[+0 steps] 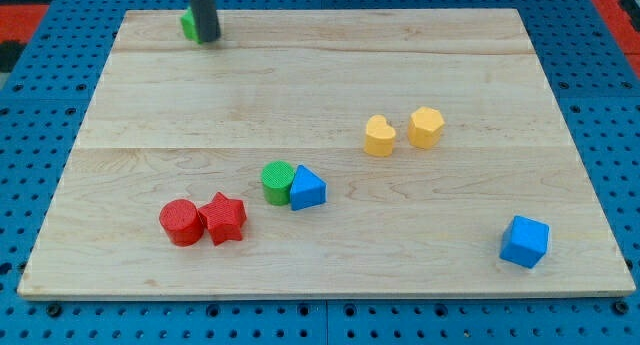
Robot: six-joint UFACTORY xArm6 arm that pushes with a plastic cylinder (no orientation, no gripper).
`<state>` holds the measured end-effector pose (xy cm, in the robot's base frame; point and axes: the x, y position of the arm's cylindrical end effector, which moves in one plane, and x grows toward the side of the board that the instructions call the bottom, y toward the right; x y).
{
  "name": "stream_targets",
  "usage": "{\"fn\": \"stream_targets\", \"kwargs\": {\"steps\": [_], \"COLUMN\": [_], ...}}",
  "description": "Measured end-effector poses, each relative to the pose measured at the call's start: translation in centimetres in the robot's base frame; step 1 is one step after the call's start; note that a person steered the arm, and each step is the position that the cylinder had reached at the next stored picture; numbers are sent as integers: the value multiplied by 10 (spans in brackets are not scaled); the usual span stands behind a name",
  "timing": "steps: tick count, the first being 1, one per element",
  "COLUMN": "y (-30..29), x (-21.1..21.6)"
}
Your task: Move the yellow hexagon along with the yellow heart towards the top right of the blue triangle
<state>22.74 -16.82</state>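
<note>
My tip (pixel 207 39) sits at the view's top left, touching a small green block (pixel 187 24) — no claw here, only a plain dark rod, nothing to open or close. Yellow heart (pixel 379 137) and yellow hexagon (pixel 426 127) lie well apart from my tip, toward the view's lower right, just beside each other. Blue triangle (pixel 308 188) lies below-left of them, against a green cylinder (pixel 277 181). Judgement: swing round behind the hexagon, nudge both gently leftward-down. Blocks look ribbed matte plastic; wooden board (pixel 320 75) smooth, pale-grained.

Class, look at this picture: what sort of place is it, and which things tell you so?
Probably a robotics lab bench: a wooden board on blue pegboard, a dark rod with my tip beside a green block, far from the yellow heart.
</note>
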Motion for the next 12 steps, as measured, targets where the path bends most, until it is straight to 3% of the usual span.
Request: {"fn": "stream_targets", "kwargs": {"steps": [1, 4, 5, 6, 7, 8, 9, 10, 11, 12], "y": [83, 341, 343, 248, 266, 295, 273, 191, 160, 209], "x": [25, 170, 180, 156, 179, 239, 232, 186, 174, 190]}}
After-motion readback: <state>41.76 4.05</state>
